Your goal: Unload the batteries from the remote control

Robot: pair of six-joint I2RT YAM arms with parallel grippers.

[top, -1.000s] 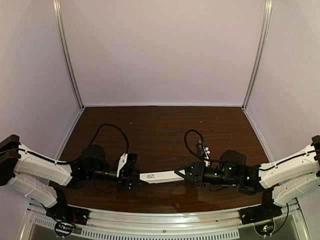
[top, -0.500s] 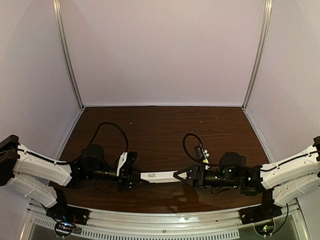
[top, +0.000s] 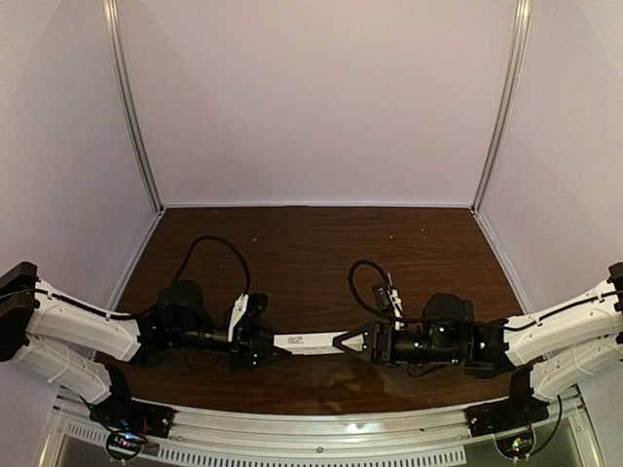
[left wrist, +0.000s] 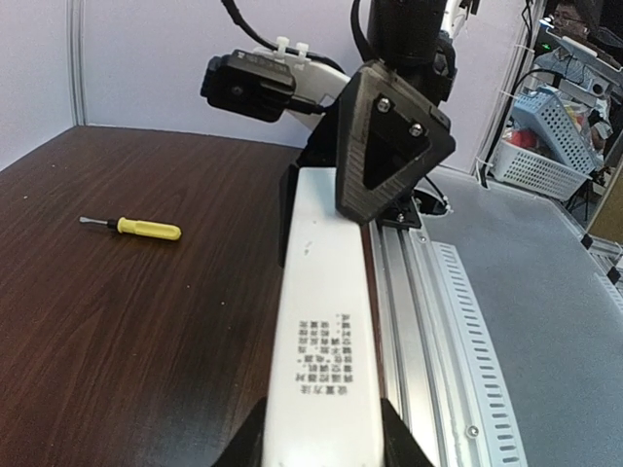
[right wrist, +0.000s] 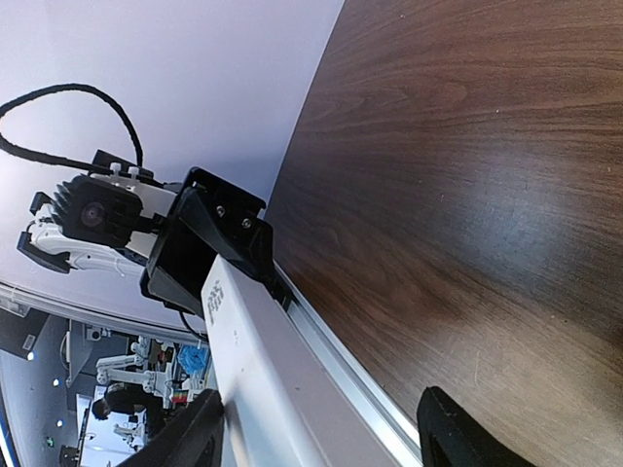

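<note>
Remote control [top: 307,342]: slim white bar, seen spanning the gap between the two tools, lengthwise left to right, low over the near part of the counter [top: 321,243]. Whether the bar touches the surface cannot be told.

Left tool [left wrist: 321,443]: clenched on the remote control's left end. A dark finger [left wrist: 251,438] is pressed against each long side of the bar.

Right tool [right wrist: 321,394]: released. The jaws are spread wide and the bar's other end is taken in between them. The bar is set close against one finger [right wrist: 190,433]. The opposite finger is held well apart from it, with bare wood showing in the gap. In the left wrist view, a dark triangular finger of this tool is seen overlapping the far end of the bar.

Label [left wrist: 326,355]: small block of dark print, noted on the bar's upward face, nearer the left tool.

Screwdriver [left wrist: 131,227]: yellow-handled, laid flat on the counter, well apart from the bar, on its far side.

Rail [left wrist: 443,321]: perforated metal, run along the counter's near edge, just beside the bar.
</note>
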